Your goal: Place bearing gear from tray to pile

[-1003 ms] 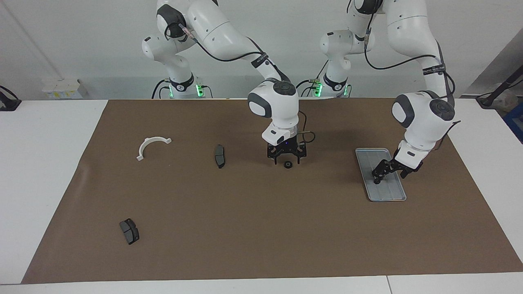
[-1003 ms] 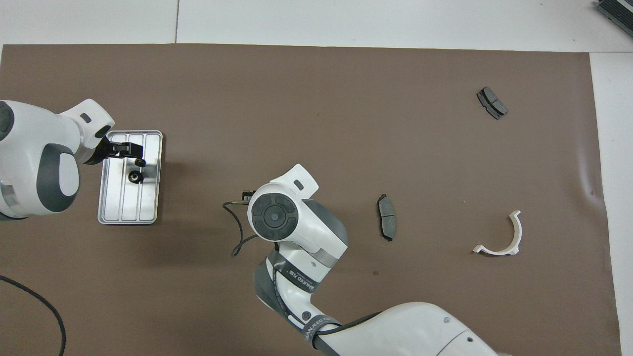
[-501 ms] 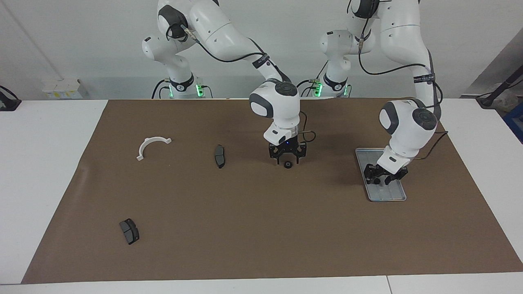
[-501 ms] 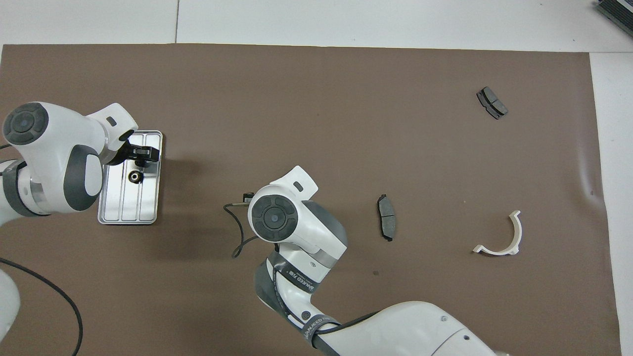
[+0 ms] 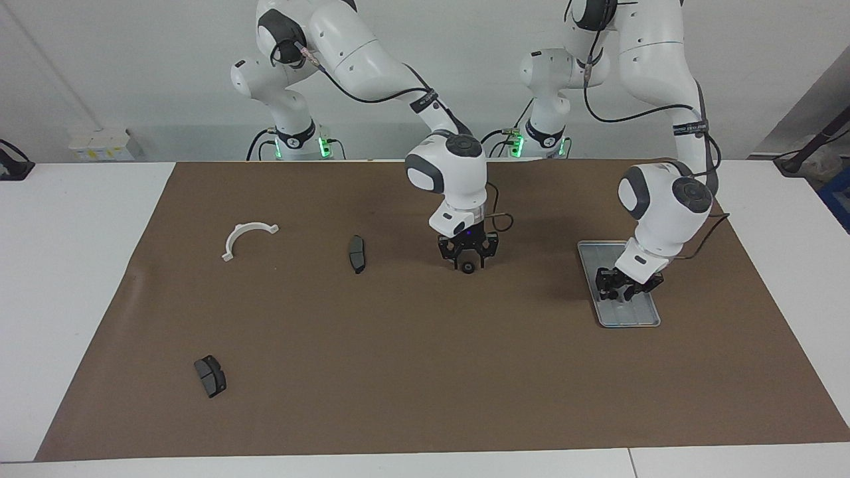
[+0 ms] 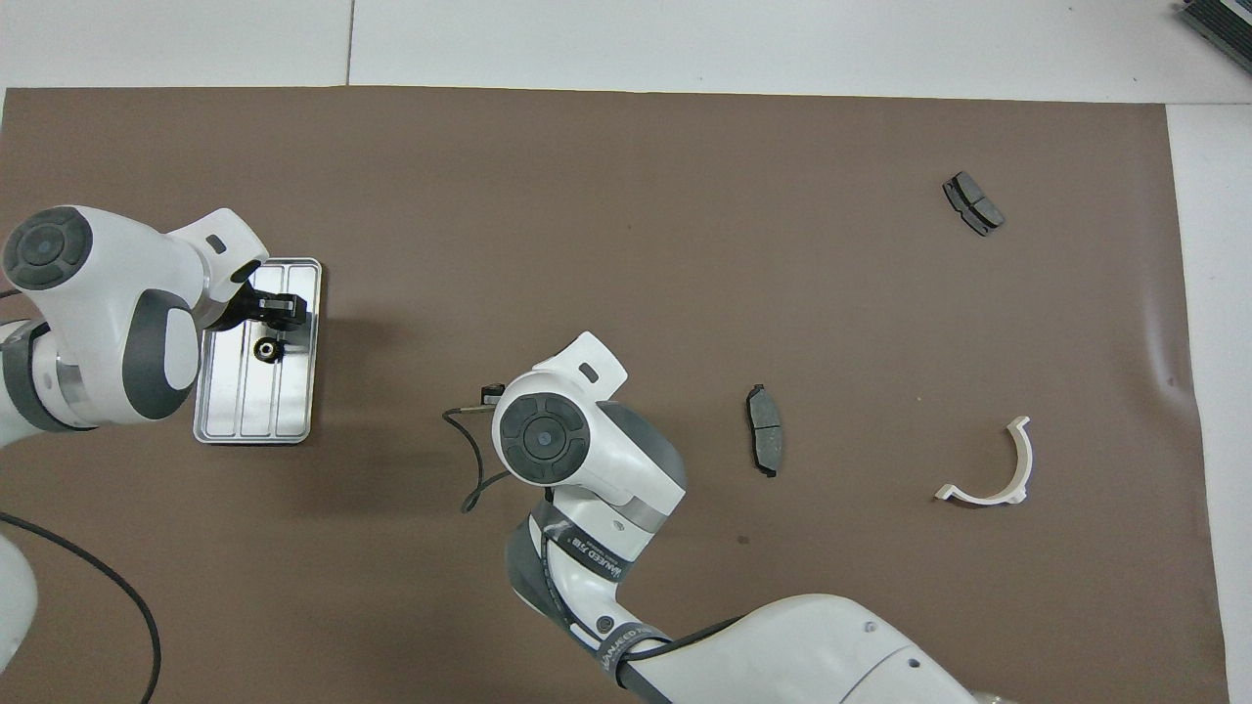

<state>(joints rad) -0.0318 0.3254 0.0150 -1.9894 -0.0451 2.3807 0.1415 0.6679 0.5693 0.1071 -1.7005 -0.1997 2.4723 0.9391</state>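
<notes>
Brown mat (image 5: 425, 372) covers the desk. Tray (image 5: 639, 317) lies toward the left arm's end; left hand (image 5: 622, 287) is low over it — whether clenched or released, cannot tell. One bearing gear (image 6: 264, 349) sits in the tray. Right hand (image 5: 468, 260) is down at mid-mat around a second bearing gear (image 5: 469, 268) — grasp not discernible. White bracket (image 5: 247, 238) and two brake pads (image 5: 356, 253) (image 5: 210, 376) lie scattered toward the right arm's end.

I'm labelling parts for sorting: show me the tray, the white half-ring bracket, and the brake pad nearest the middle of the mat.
tray (image 6: 225, 416): overhead view, bare ridged floor.
white half-ring bracket (image 5: 240, 232): facing view, top of arc.
brake pad (image 6: 765, 442): overhead view, middle of face.
</notes>
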